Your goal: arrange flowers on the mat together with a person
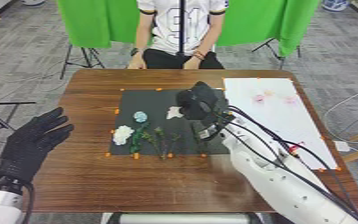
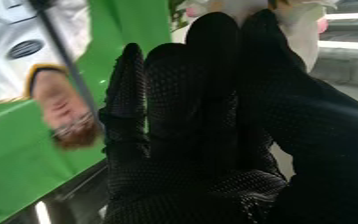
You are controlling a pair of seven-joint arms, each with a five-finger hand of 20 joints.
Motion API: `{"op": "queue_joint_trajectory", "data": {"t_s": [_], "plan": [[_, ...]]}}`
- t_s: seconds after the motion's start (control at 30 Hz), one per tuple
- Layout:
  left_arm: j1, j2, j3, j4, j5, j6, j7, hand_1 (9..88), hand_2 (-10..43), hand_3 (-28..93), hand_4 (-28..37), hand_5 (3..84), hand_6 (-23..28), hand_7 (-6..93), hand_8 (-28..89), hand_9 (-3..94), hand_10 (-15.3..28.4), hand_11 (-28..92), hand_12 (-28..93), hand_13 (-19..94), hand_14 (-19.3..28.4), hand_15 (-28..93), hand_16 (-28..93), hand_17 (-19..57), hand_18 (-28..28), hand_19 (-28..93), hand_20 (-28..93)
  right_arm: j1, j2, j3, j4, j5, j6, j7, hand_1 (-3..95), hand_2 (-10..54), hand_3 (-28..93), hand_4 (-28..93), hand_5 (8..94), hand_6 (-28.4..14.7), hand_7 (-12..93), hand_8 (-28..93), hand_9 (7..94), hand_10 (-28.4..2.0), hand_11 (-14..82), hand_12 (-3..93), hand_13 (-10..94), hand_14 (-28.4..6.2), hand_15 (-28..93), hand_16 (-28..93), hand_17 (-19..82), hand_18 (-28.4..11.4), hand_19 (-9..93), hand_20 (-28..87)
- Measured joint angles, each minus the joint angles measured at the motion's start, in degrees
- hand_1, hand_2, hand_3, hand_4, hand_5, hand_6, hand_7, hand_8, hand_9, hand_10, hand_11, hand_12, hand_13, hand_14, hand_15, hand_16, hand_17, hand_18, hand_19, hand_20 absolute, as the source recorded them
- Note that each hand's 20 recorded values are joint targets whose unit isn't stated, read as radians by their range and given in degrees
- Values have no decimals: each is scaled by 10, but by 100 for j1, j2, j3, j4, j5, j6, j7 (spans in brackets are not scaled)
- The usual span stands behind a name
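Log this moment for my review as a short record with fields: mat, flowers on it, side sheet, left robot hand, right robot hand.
mat: dark mat, lying on the brown table
flowers on mat: light blue flower; white flower nearer the mat's left edge; green stems beside them
side sheet: white sheet right of the mat, pink flowers on it
left hand: open left robot hand, left of the mat
right hand: right robot hand over the mat, apparently pinching a pale flower
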Motion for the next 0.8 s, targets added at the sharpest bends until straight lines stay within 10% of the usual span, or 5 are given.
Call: {"op": "queue_joint_trajectory", "data": {"t_s": [0.8], "plan": [[-34,54,35,28,0,4,4,251,8,709,-262,412,62,130,-75,336,141,208,142,273,166,360,10,-72,235,486,156,718,-753,-971,695,-858,-353,82,498,-95,777,-283,674,38,517,-17,815,-57,257,559,706,-46,637,349,275,-154,663,455]]}}
